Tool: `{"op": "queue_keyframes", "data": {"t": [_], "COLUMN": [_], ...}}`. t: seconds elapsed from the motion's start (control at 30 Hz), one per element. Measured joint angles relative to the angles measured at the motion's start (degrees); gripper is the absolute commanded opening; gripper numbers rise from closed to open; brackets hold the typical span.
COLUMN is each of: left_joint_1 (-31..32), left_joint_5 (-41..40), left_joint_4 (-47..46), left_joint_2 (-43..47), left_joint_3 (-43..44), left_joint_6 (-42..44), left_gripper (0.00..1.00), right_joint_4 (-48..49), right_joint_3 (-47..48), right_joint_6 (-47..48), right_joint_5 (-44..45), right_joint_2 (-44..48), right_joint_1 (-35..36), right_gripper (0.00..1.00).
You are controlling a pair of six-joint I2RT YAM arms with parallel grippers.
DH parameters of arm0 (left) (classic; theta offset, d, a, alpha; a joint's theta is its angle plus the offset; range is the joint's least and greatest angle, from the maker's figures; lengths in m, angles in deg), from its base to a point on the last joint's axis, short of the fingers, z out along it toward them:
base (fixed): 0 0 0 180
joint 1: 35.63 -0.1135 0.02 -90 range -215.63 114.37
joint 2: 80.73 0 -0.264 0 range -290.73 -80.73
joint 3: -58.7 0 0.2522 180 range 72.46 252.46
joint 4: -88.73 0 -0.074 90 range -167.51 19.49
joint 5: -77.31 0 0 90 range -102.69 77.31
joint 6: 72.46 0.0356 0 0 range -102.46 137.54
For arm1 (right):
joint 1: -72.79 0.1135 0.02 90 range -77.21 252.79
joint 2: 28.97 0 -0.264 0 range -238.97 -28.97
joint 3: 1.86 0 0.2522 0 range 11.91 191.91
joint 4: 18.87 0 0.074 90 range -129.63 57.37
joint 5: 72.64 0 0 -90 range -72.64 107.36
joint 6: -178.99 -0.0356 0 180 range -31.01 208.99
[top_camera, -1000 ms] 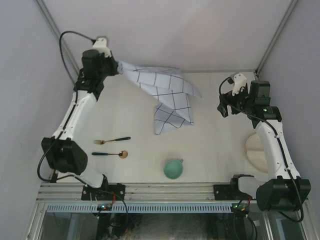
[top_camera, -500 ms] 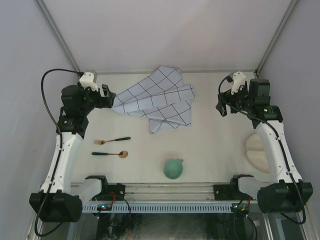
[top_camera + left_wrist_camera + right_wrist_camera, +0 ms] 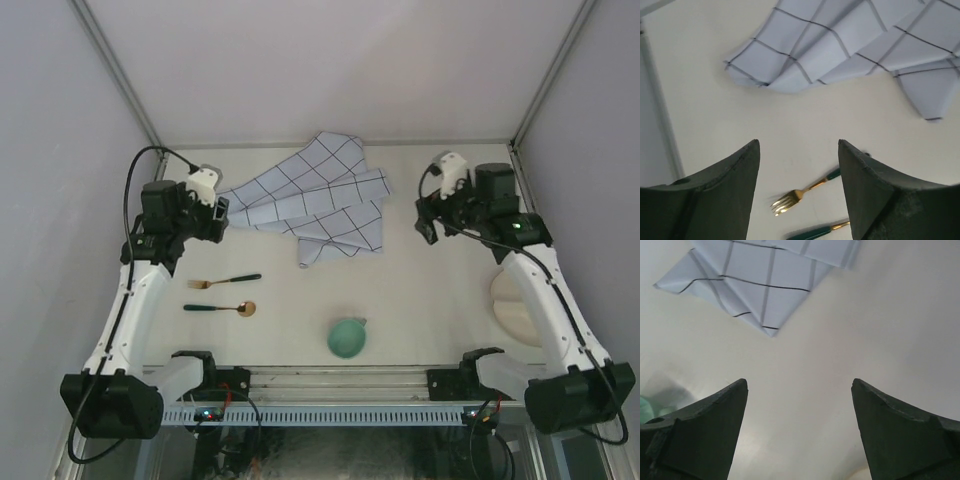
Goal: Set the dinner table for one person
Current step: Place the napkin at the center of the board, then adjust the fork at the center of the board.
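Dinner table (image 3: 430, 300) lies beneath the left hand (image 3: 799, 142) and right hand (image 3: 799, 381), both spread wide, holding nothing.

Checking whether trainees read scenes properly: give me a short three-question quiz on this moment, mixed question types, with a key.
1. True or false: the left claw is open, clear of the cloth.
2. Relative to the spoon, the fork lies: A) farther from the near edge; B) nearer that edge; C) on top of it.
3. How many utensils lie on the table?
Key: 1 true; 2 A; 3 two.
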Motion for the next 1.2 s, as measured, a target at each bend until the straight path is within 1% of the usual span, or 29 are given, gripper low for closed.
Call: {"op": "queue_keyframes", "data": {"t": [0.03, 0.1, 0.17, 0.23, 0.3, 0.4, 0.6, 0.77, 0.87, 1.0, 1.2], "left_joint_1": [-0.2, -2.2, -5.8, -10.9, -15.0, -18.9, -24.5, -26.9, -27.4, -28.7, -30.2], "left_joint_5": [-1.7, -5.8, -10.1, -13.7, -15.7, -16.9, -17.5, -17.8, -18.1, -19.4, -22.7], "left_joint_4": [-0.2, -3.5, -6.9, -9.5, -10.8, -11.7, -10.8, -9.9, -9.3, -9.0, -9.0], "left_joint_2": [0.1, 1.8, 5.3, 9.8, 12.5, 14.2, 15.4, 18.6, 19.9, 20.1, 19.6], "left_joint_3": [0.0, -1.9, -4.9, -7.2, -7.3, -7.1, -8.2, -9.3, -9.5, -9.5, -9.5], "left_joint_6": [0.0, -1.4, -3.4, -5.4, -6.7, -7.7, -8.2, -8.2, -8.2, -8.8, -10.1], "left_gripper": [0.69, 0.73, 0.75, 0.75, 0.74, 0.74, 0.74, 0.74, 0.73, 0.73, 0.72], "right_joint_4": [0.2, 1.0, 2.5, 3.9, 4.8, 6.1, 8.9, 10.1, 10.4, 10.5, 10.4], "right_joint_3": [0.0, 0.0, 0.0, 0.4, 2.8, 10.2, 32.7, 44.8, 48.5, 49.4, 49.4], "right_joint_6": [0.1, 0.4, 1.0, 1.3, 1.6, 1.7, 0.8, -1.0, -2.0, -3.5, -4.9], "right_joint_5": [0.8, 2.4, 3.9, 5.0, 5.9, 6.5, 4.2, 2.1, 1.1, 0.9, 1.6], "right_joint_2": [-1.3, -4.7, -10.0, -15.9, -22.4, -32.7, -51.6, -62.3, -67.5, -72.1, -75.3], "right_joint_1": [3.1, 9.1, 15.1, 19.7, 23.4, 27.6, 33.7, 37.5, 39.6, 42.0, 45.2], "right_gripper": [0.84, 0.84, 0.83, 0.83, 0.82, 0.79, 0.76, 0.72, 0.70, 0.69, 0.69]}}
